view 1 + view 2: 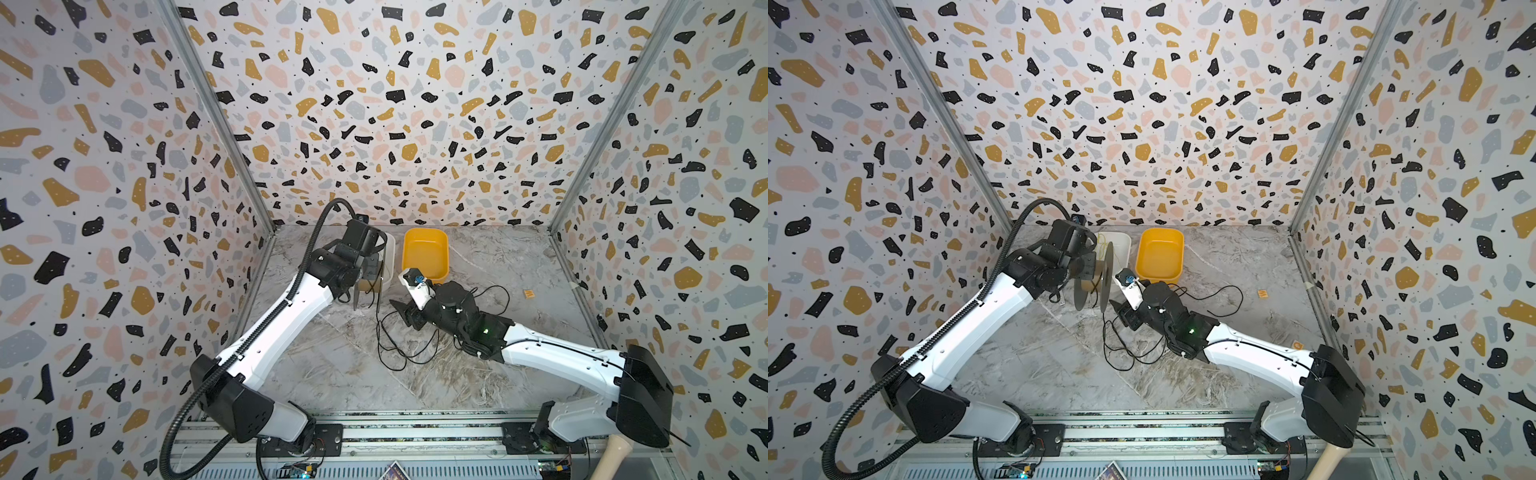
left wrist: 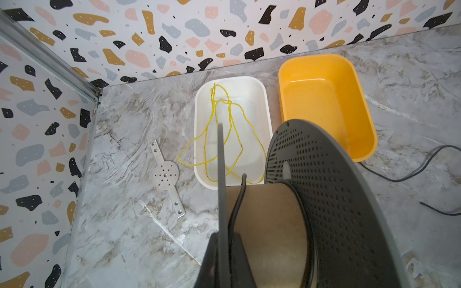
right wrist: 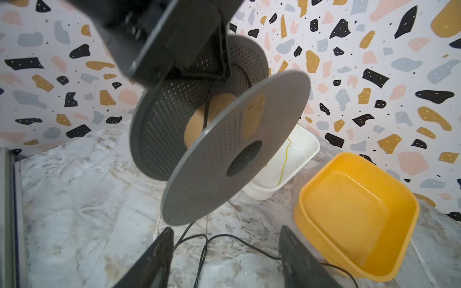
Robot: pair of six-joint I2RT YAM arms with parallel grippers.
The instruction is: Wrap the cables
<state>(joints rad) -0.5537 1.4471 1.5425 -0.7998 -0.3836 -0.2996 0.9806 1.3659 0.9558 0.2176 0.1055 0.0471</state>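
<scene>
My left gripper (image 2: 222,240) is shut on one grey perforated flange of a spool (image 1: 1106,276) and holds it above the table, near the back. The black cable (image 2: 237,199) lies over the spool's cardboard core (image 3: 197,124). From there it drops to loose loops on the table (image 1: 378,328). My right gripper (image 3: 225,239) stands open just below and in front of the spool (image 3: 224,159). Strands of the cable (image 3: 205,249) lie on the table well below its fingers, and neither finger touches them. In both top views the right gripper (image 1: 405,313) is raised over the loops.
An empty yellow bin (image 1: 426,249) stands at the back middle. Beside it is a white bin (image 2: 249,99) holding a thin yellow cord (image 2: 212,112). A flat metal bracket (image 2: 166,172) lies left of the white bin. A small orange tile (image 1: 528,294) lies to the right.
</scene>
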